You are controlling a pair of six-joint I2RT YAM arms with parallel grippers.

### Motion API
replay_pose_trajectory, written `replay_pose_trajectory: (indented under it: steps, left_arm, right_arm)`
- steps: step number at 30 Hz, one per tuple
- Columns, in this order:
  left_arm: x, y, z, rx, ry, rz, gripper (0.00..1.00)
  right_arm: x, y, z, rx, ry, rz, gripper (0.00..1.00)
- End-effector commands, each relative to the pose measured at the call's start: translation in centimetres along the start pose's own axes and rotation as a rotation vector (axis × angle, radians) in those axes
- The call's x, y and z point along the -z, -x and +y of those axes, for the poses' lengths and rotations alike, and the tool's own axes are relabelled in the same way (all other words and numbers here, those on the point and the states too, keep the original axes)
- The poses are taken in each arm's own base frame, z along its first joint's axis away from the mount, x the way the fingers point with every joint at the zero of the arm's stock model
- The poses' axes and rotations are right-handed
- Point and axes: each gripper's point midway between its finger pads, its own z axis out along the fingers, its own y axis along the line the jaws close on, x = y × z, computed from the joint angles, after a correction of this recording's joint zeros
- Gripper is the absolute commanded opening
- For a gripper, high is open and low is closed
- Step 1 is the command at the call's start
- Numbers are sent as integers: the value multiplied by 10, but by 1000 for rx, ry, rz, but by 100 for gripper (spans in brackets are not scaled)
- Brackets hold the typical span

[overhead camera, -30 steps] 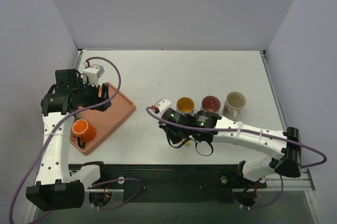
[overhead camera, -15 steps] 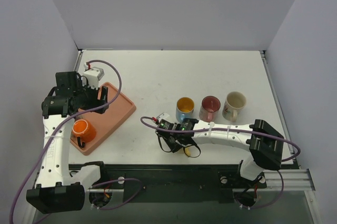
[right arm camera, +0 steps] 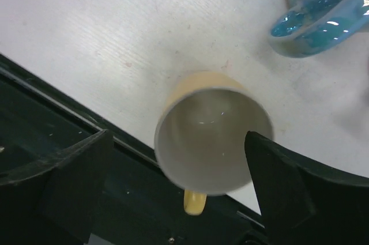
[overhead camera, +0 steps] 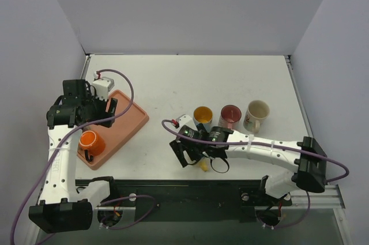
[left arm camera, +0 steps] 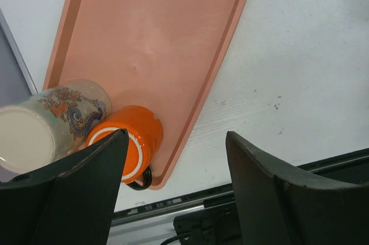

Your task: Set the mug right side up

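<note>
Top view: yellow mug (right arm camera: 213, 135) mostly hidden under the right arm's wrist, only a yellow sliver shows at lower centre. Right pincer (right arm camera: 177, 135) fingers can't be made out from there either; the wrist view shows them. Patterned mug (left arm camera: 63, 106) shows only in the left wrist view, lower left, partly cut off by the near finger & frame edge. Can't tell if the pale round face toward the camera is its mouth or its base. Blue mug (right arm camera: 323, 14) is cropped at upper right of the right wrist view: only handle & part of the wall show.

Vs earlier top views: right wrist has dropped from beside the mug row toward the near edge of the table (overhead camera: 190, 80), then come partway back. Its elbow block swung left, then back right. Fingers have come off the mug. Left arm barely shifted. Orange mug (left arm camera: 130, 144), blue mug, red mug (overhead camera: 230, 115), cream mug (overhead camera: 257, 111) haven't moved.

Yellow mug now: stands mouth up at the near table edge, centre of the right wrist view. Yellow outside, pale inside, nothing in it. Handle points to frame bottom, out over the dark strip past the edge. Right pincer fingers stand wide apart, one each side of the mug w/ a gap showing only on the left, not touching.

Left pincer (left arm camera: 177, 135): fingers apart, holding nothing, above the tray (left arm camera: 173, 37). Orange mug is base up at the tray's lower corner, touching the patterned mug.
</note>
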Motion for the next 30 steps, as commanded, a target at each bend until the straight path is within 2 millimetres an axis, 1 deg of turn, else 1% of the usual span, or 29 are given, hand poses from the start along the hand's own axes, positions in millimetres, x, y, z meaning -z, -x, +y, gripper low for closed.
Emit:
replay_pose_trajectory:
  steps: [1, 2, 3, 5, 6, 8, 9, 10, 11, 12, 13, 14, 15, 16, 18, 22, 27, 30]
  left_arm:
    - [0, -37, 26, -53, 142, 177, 79]
    - [0, -48, 29, -51, 165, 211, 79]
    - [2, -55, 38, -51, 220, 236, 79]
    - [3, -70, 47, -51, 284, 261, 79]
    - [4, -78, 48, -50, 297, 268, 78]
    - [3, -95, 58, -45, 324, 311, 78]
    - [4, -109, 65, -24, 337, 351, 74]
    - [3, -115, 69, -12, 345, 369, 72]
    - [3, -129, 75, 18, 363, 405, 68]
    - [1, -134, 74, 31, 352, 408, 67]
    - [-1, -144, 73, 39, 336, 430, 65]
    - [-3, -146, 70, 55, 318, 413, 65]
    - [-7, -153, 69, 54, 304, 422, 65]
    - [-7, -157, 70, 71, 306, 419, 65]
    - [-14, -164, 71, 89, 295, 423, 65]
    - [-30, -177, 82, 135, 314, 440, 65]
    - [-42, -184, 89, 178, 302, 427, 58]
    - [-49, -187, 92, 183, 306, 415, 50]
  right_arm:
    - [59, 30, -11, 37, -8, -159, 94]
    - [63, 32, -12, 41, -6, -174, 94]
    - [69, 35, -14, 48, 0, -197, 95]
    - [75, 40, -22, 58, -25, -227, 95]
    - [79, 44, -26, 57, -42, -239, 96]
    - [83, 48, -27, 61, -50, -253, 96]
    - [83, 49, -27, 64, -49, -253, 97]
    - [85, 51, -26, 65, -47, -260, 97]
    - [85, 52, -26, 65, -48, -260, 97]
    - [85, 53, -26, 61, -53, -263, 98]
    - [84, 53, -27, 62, -60, -263, 98]
    - [83, 53, -28, 56, -65, -262, 98]
    - [83, 53, -27, 56, -64, -262, 98]
    - [83, 52, -27, 56, -62, -259, 98]
    - [84, 51, -27, 53, -58, -264, 99]
    - [86, 47, -31, 52, -62, -271, 99]
    - [83, 42, -34, 47, -73, -269, 100]
    - [82, 42, -34, 45, -74, -272, 100]
